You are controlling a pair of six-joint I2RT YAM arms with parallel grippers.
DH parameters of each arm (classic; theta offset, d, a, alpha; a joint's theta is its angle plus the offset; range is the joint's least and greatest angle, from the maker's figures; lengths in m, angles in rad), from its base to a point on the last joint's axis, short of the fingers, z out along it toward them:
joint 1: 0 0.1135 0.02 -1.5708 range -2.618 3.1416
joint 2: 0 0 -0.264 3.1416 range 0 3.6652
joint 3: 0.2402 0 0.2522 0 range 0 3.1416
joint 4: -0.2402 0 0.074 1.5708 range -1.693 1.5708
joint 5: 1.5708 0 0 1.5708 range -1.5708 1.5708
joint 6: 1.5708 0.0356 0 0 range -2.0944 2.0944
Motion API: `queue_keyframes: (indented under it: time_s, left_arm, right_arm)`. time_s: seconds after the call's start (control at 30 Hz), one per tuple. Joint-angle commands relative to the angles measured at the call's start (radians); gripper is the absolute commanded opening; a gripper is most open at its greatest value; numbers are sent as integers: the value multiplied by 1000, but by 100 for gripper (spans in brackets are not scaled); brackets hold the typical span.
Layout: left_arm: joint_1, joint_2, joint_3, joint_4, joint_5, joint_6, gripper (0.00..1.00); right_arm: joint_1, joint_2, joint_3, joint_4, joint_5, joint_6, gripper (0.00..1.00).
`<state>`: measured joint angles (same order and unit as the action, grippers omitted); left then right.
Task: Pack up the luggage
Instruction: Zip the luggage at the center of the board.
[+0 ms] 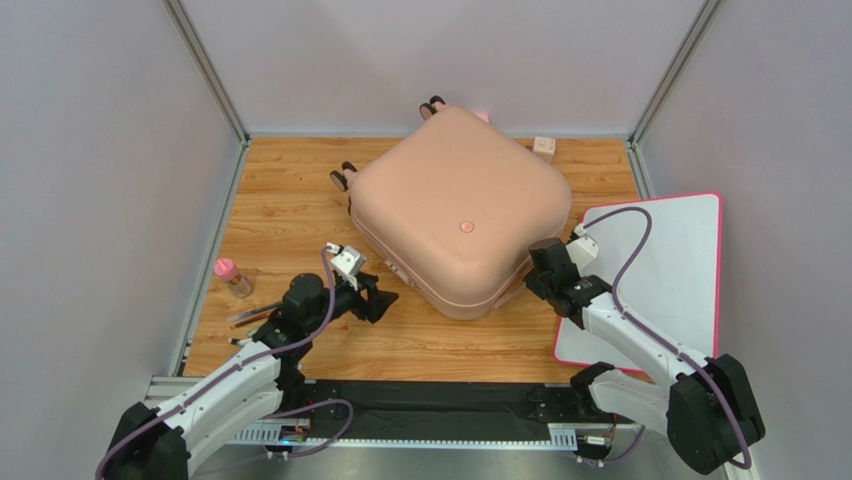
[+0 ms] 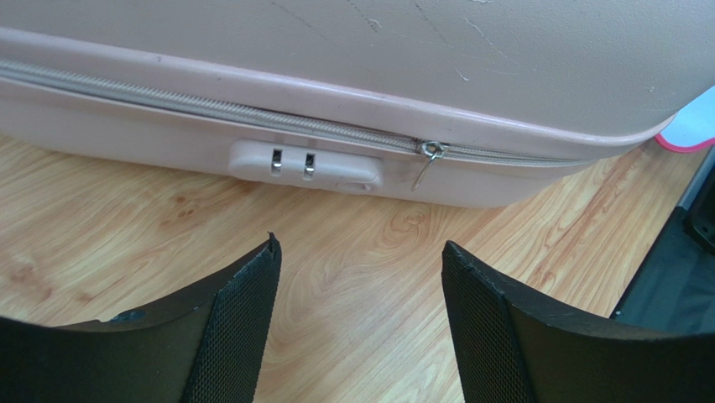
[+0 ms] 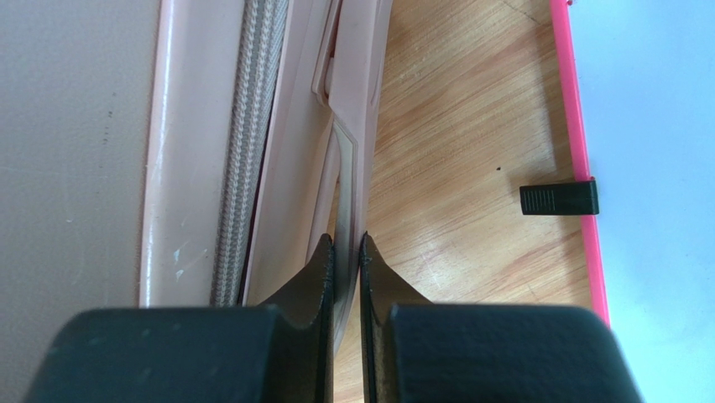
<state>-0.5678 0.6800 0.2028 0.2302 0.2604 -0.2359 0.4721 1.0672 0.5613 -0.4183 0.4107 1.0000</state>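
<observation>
Closed luggage on my wood-grain table — grey walls around.
Left gripper gapes, near side; right gripper pinches its right edge.

Wood-grain tabletop; grey walls; metal corner posts.

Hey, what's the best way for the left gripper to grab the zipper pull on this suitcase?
Probably pinch the thin metal tab hanging just right of the combination lock. Come in low and level from the near side, where the open left gripper faces the suitcase. The tab hangs loose on that side face, so the fingers can close across it.
</observation>
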Motion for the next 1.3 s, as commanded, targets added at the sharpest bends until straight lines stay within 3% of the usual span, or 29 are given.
queue_keyframes:
  time_s: [0.0,0.33,0.67,0.97,1.27]
  left_arm:
    - [-4,62,1,205,89,18,74]
    - [-78,108,1,290,27,13,72]
    - [-138,274,47,347,-13,33,70]
    - [-144,285,59,362,-43,43,64]
    - [-156,303,84,357,-42,64,64]
  right_arm:
    - [-13,-10,31,-16,45,-66,0]
    - [-15,4,14,18,11,-52,0]
    - [-13,-6,8,19,-3,-49,0]
    - [-13,-6,5,19,-15,-54,0]
    - [-13,-9,0,21,-18,-55,0]
